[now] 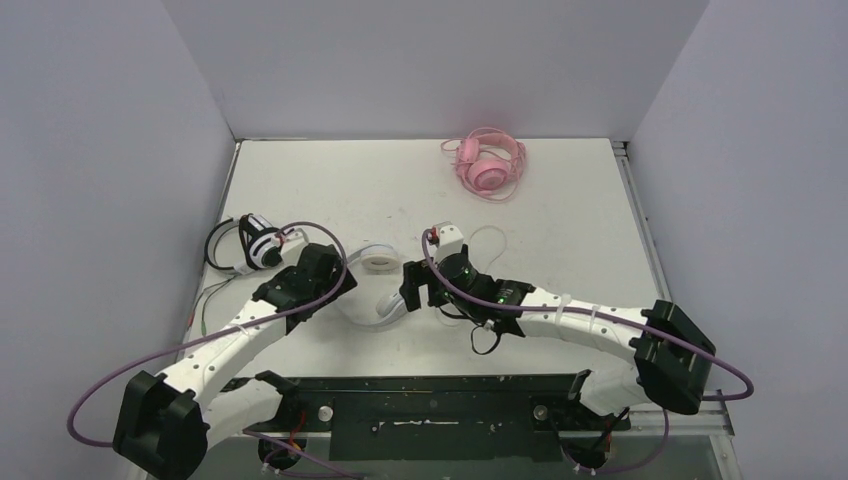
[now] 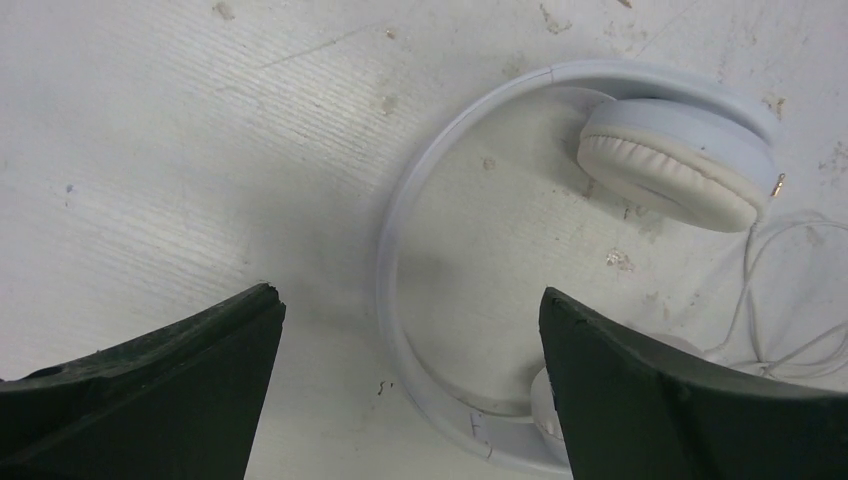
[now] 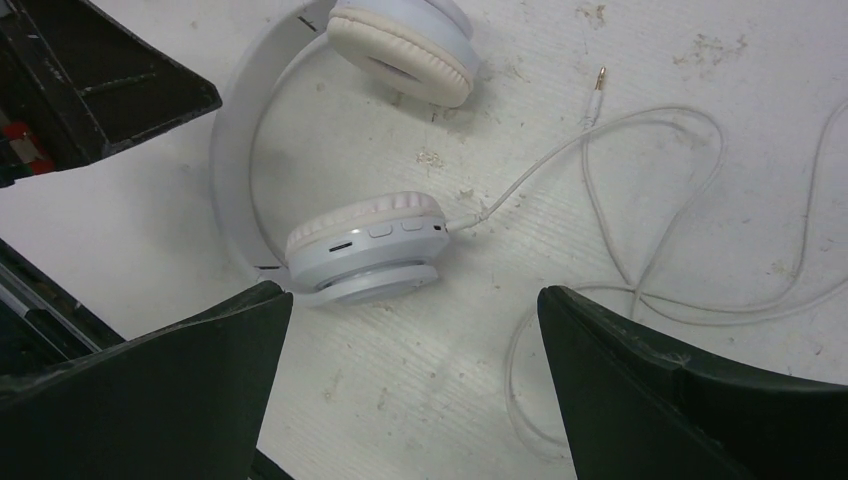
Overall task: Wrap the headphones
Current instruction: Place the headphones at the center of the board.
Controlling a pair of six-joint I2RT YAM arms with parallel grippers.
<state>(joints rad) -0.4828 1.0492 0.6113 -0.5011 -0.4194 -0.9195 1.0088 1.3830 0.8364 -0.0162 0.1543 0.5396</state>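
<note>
The white headset (image 1: 378, 287) lies flat near the middle of the bench (image 1: 570, 230), between the tips of the two arms. The left arm (image 1: 240, 335) reaches in from the left and the right arm (image 1: 560, 310) from the right.

The left jaws stand wide apart and hold nothing. In the left wrist view the curved white headband (image 2: 392, 240) runs across the gap between them, with one cream-padded ear cup (image 2: 675, 165) up to the right.

The right jaws are also spread wide and empty. In the right wrist view the other ear cup (image 3: 365, 250) lies on its side just beyond the gap, buttons facing the camera. Its thin white cable (image 3: 640, 130) leaves the cup and wanders in loose loops over the scuffed bench, ending in a bare gold plug (image 3: 598, 88).

The black-and-white headset (image 1: 252, 245) sits by the left edge of the bench, just beyond the left arm's wrist. The pink headset (image 1: 487, 165) rests at the far edge with its cable coiled around it, well apart from both arms.
</note>
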